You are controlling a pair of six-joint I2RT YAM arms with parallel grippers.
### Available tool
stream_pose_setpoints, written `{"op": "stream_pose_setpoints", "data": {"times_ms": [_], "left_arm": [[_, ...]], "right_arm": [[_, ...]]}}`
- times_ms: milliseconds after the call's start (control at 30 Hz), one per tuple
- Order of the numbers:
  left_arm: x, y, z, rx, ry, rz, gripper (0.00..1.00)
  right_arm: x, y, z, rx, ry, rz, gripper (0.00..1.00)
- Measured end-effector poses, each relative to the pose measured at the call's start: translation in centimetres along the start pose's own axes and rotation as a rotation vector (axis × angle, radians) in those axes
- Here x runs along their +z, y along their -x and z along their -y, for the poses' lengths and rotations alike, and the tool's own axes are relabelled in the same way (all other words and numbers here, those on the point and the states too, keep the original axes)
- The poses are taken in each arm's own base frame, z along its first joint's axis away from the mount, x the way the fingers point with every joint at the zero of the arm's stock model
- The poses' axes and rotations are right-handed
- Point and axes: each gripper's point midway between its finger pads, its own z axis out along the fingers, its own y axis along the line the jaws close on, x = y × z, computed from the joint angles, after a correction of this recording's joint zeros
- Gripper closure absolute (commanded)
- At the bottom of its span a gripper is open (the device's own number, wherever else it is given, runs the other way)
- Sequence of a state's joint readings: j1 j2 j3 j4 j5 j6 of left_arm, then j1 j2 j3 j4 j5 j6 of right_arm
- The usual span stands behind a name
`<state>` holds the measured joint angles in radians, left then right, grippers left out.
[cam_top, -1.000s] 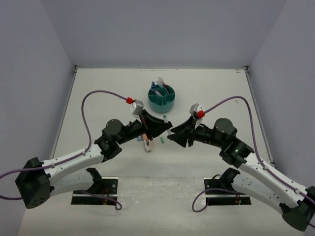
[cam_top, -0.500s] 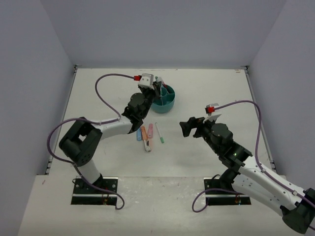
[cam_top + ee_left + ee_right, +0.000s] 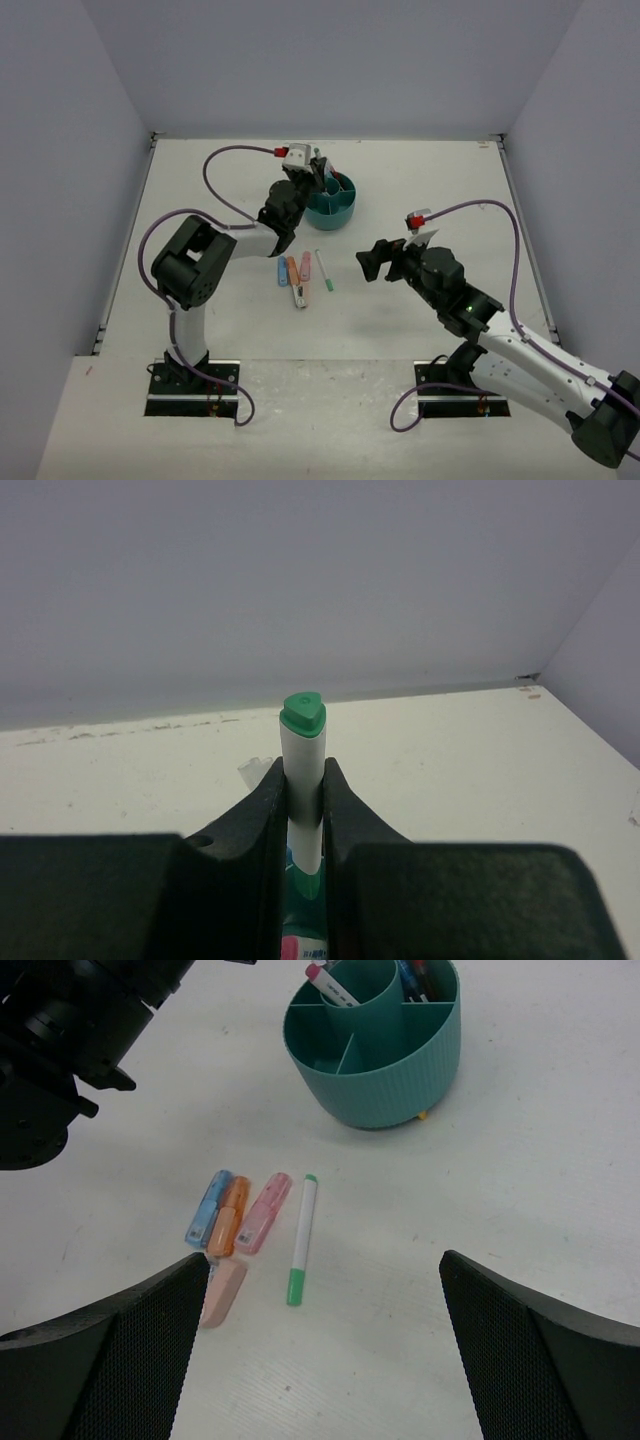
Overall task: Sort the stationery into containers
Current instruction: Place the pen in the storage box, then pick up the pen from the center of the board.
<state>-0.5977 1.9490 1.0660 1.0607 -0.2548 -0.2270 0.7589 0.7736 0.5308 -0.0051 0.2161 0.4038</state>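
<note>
Holding a green-capped pen at the teal organiser

We see the left gripper (image 3: 302,785) closed on a thin white pen (image 3: 301,745) with a green cap. Its two black fingers (image 3: 258,810) press the barrel from both sides, and the pen stands upright between them with the cap on top. In the top view this left gripper (image 3: 320,172) hangs over the rim of the teal organiser (image 3: 334,214), on its 10 o'clock side. Whether the lower end of the pen touches the organiser, we cannot tell.

The right gripper (image 3: 322,1270) is wide open and holds nothing; between its meshed fingers (image 3: 110,1360) we see the table (image 3: 520,1190). In the top view the right gripper (image 3: 371,263) is at 3 o'clock from the items lying on the table, apart from them.

In the right wrist view the teal organiser (image 3: 380,1080) is at 12 o'clock. Its central cup holds a pink-capped pen (image 3: 332,982), and a far compartment holds more pens, blue and red. At 7 o'clock from it lie a blue marker (image 3: 208,1208), an orange marker (image 3: 229,1217) and a pink marker (image 3: 263,1212) side by side; the blue and the orange touch. Just beside the pink one, at 3 o'clock, lies a second green-capped pen (image 3: 300,1240), its larger green end at 6 o'clock. A pale pink stub (image 3: 222,1292) lies at 6 o'clock from the orange marker.
</note>
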Motion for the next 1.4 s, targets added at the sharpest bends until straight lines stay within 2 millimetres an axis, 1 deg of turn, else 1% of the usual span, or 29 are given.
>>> {"op": "stream_pose_setpoints", "data": {"times_ms": [33,100,200,267,300,367,400,433,467,500,533,567,633,700,767,800,833,867,900,933,1000,1067,1133,1233,1267,1333,1400], "left_arm": [[0.0,-0.3,0.1,-0.003,-0.006,-0.004,0.94],[-0.2,-0.6,0.3,-0.013,-0.021,-0.007,0.73],[-0.9,-1.4,0.5,-0.024,-0.043,-0.016,0.58],[-1.4,-1.9,0.5,-0.031,-0.052,-0.026,0.55],[-1.7,-2.2,0.5,-0.034,-0.057,-0.032,0.51],[-2.4,-2.7,0.5,-0.035,-0.065,-0.047,0.49],[-2.8,-2.7,0.5,-0.034,-0.066,-0.052,0.48],[-3.1,-2.3,0.7,-0.036,-0.07,-0.048,0.46],[-3.5,-1.3,1.0,-0.04,-0.076,-0.035,0.43],[-3.8,-0.4,1.3,-0.044,-0.082,-0.022,0.39],[-4.1,1.0,1.7,-0.051,-0.085,-0.003,0.33],[-4.6,2.7,2.1,-0.061,-0.081,0.021,0.3],[-6.3,7.1,3.2,-0.101,-0.076,0.069,0.21],[-8.7,12.4,4.3,-0.177,-0.072,0.111,0.15],[-11.2,17.9,4.7,-0.253,-0.073,0.169,0.09],[-12.3,20.2,4.5,-0.289,-0.062,0.184,0.07],[-13.4,22.1,4.2,-0.319,-0.053,0.192,0.05],[-14.6,23.4,3.7,-0.336,-0.042,0.19,0.03],[-15.6,24.0,3.3,-0.346,-0.033,0.181,0.02],[-16.6,24.2,2.9,-0.352,-0.025,0.164,0.01],[-18.3,23.4,2.2,-0.347,-0.008,0.109,0.0],[-19.6,21.4,1.4,-0.328,0.016,0.035,0.0],[-20.8,18.8,0.5,-0.302,0.045,-0.051,0.0],[-22.5,15.0,-0.5,-0.26,0.075,-0.171,0.0],[-23.2,14.1,-0.8,-0.25,0.078,-0.199,0.0],[-24.4,13.0,-1.4,-0.236,0.084,-0.235,0.0],[-25.2,12.9,-1.6,-0.234,0.081,-0.247,0.0]], "right_arm": [[0.0,-0.1,0.0,-0.001,0.001,-0.003,0.01],[0.1,-0.2,-0.1,-0.001,0.005,-0.01,0.01],[0.4,-0.7,-0.2,-0.004,0.012,-0.028,0.01],[0.6,-1.1,-0.2,-0.007,0.011,-0.042,0.01],[0.7,-1.2,-0.2,-0.009,0.009,-0.049,0.02],[0.9,-1.5,-0.1,-0.011,0.005,-0.059,0.03],[1.0,-1.6,-0.1,-0.012,0.004,-0.063,0.06],[1.0,-1.7,-0.1,-0.014,0.004,-0.068,0.14],[1.2,-1.9,-0.1,-0.017,0.004,-0.076,0.22],[1.4,-2.0,-0.2,-0.019,0.005,-0.085,0.27],[1.7,-2.3,-0.2,-0.028,0.004,-0.106,0.34],[2.1,-2.5,-0.4,-0.034,0.001,-0.13,0.39],[3.5,-2.7,-0.8,-0.041,-0.015,-0.189,0.44],[5.0,-3.2,-1.3,-0.048,-0.028,-0.262,0.47],[6.3,-4.2,-1.6,-0.054,-0.04,-0.333,0.49],[6.6,-5.1,-1.6,-0.059,-0.055,-0.387,0.5],[7.0,-5.9,-1.6,-0.063,-0.069,-0.438,0.5],[7.5,-6.7,-1.6,-0.068,-0.084,-0.485,0.5],[8.1,-7.4,-1.7,-0.073,-0.097,-0.528,0.51],[8.6,-8.1,-1.8,-0.079,-0.109,-0.567,0.51],[9.4,-9.4,-2.2,-0.094,-0.126,-0.636,0.52],[9.8,-10.7,-2.5,-0.108,-0.136,-0.692,0.54],[10.1,-11.9,-2.7,-0.124,-0.144,-0.739,0.57],[10.3,-13.5,-2.7,-0.147,-0.166,-0.808,0.58],[10.6,-13.9,-2.7,-0.153,-0.172,-0.823,0.58],[11.2,-14.6,-2.6,-0.16,-0.183,-0.844,0.6],[11.4,-15.3,-2.3,-0.169,-0.201,-0.866,0.61]]}}
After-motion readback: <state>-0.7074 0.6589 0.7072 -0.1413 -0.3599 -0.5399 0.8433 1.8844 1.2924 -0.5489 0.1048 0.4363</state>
